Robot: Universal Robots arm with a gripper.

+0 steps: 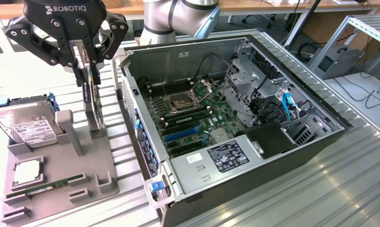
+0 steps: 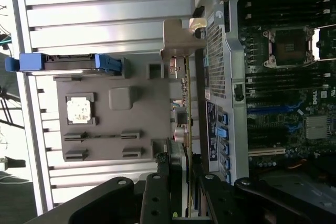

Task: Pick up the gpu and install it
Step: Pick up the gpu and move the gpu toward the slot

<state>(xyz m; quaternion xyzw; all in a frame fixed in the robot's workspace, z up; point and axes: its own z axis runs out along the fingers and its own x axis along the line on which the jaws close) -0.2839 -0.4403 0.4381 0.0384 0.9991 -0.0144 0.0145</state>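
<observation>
On the exterior view I'm looking down on a ribbed aluminium tabletop that catches hard white light toward nine o'clock and softer streaks toward five. A wooden desk edge runs along twelve o'clock. At two o'clock I see a metal rack with a grey box at its foot and loose black cables trailing over the pale floor.

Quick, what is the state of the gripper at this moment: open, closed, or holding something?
Gripper: closed, gripping the upper edge of the gpu, which hangs upright.
</observation>
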